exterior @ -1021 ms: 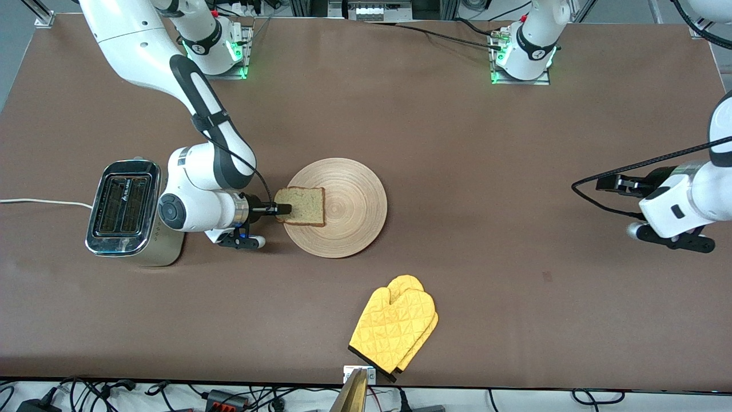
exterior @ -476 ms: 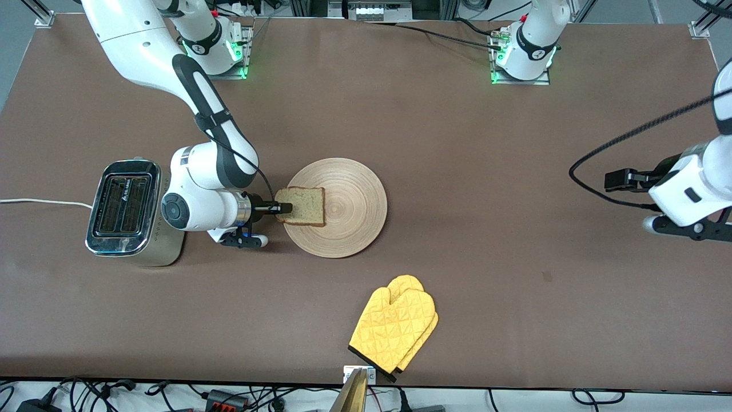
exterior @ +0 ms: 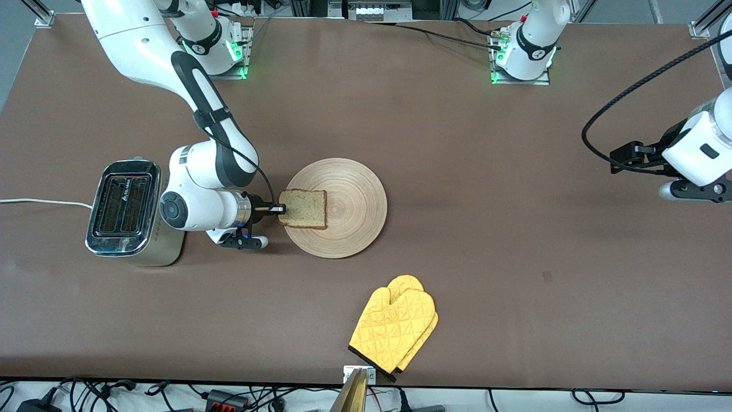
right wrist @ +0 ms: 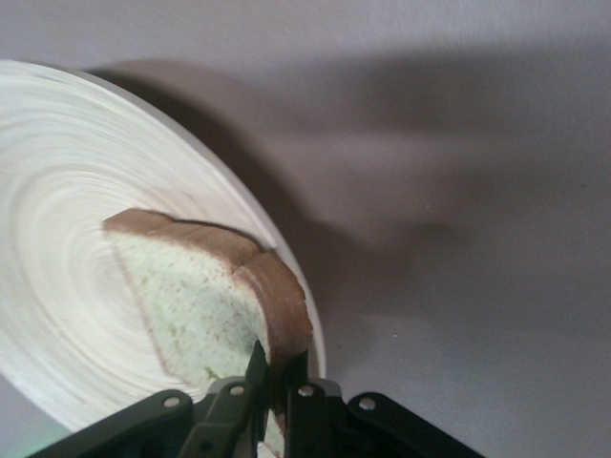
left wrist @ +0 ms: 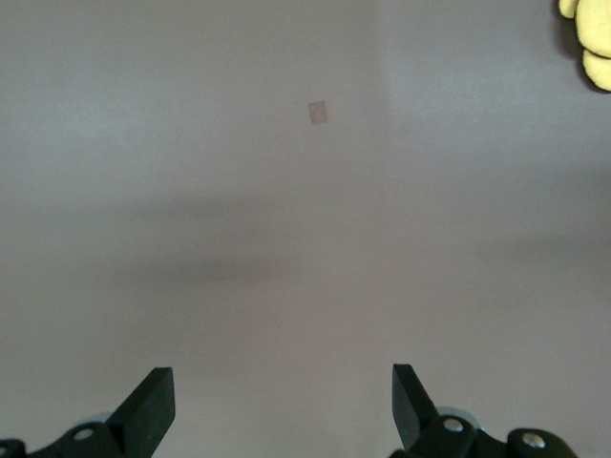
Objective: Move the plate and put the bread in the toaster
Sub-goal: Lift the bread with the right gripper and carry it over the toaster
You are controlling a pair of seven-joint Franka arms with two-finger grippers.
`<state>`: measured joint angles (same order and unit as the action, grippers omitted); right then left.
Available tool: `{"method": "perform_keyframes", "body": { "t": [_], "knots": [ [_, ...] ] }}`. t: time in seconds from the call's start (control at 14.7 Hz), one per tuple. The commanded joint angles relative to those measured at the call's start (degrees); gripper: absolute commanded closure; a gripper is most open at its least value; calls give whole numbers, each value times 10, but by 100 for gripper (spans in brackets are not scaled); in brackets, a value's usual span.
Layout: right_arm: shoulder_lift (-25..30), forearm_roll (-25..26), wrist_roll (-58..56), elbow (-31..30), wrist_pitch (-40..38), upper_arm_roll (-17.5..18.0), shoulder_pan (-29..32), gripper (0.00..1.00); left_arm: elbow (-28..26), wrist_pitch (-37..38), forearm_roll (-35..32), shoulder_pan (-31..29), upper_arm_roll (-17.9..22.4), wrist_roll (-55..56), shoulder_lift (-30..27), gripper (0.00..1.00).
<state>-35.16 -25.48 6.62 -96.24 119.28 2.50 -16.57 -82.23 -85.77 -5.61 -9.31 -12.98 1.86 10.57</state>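
Note:
The bread (exterior: 304, 209), a square speckled slice with a brown crust, lies on the round light-wood plate (exterior: 354, 223) at the edge that faces the toaster. My right gripper (exterior: 280, 209) is shut on the bread's crust edge (right wrist: 277, 305), its fingers pinching it over the plate's rim (right wrist: 310, 324). The beige toaster (exterior: 123, 206) with a chrome top stands beside the right arm's wrist, toward the right arm's end of the table. My left gripper (left wrist: 283, 405) hangs open and empty over bare table at the left arm's end (exterior: 695, 189).
A yellow oven mitt (exterior: 394, 329) lies near the table's front edge, nearer to the front camera than the plate; its tip shows in the left wrist view (left wrist: 590, 38). The toaster's white cord (exterior: 40, 201) runs off toward the table's end.
My right gripper has closed on the bread's crust edge, and the slice has shifted slightly on the plate. My left arm has risen and drawn away toward its end of the table.

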Motion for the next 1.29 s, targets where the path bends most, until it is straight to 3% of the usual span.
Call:
{"method": "perform_keyframes", "body": {
  "t": [0.0,0.14,0.34,0.68,1.02,1.22],
  "knots": [
    [40,-2,-4,10,-28,-7,-3,100,-144,-69,12,-12,-3,23,-99,0],
    [56,8,-3,25,-70,-11,5,100,-170,-80,13,-12,-3,40,-117,0],
    [78,94,2,61,-138,-21,12,100,-163,-80,13,-11,-3,41,-116,0],
    [93,228,-11,149,-277,-92,13,100,-133,-77,13,-11,-3,33,-104,0],
    [93,247,-69,235,-424,-180,12,100,-109,-73,15,-11,-3,34,-91,0],
    [93,263,-70,240,-454,-216,10,100,-108,-73,36,-12,-1,35,-90,0]
  ]
}}
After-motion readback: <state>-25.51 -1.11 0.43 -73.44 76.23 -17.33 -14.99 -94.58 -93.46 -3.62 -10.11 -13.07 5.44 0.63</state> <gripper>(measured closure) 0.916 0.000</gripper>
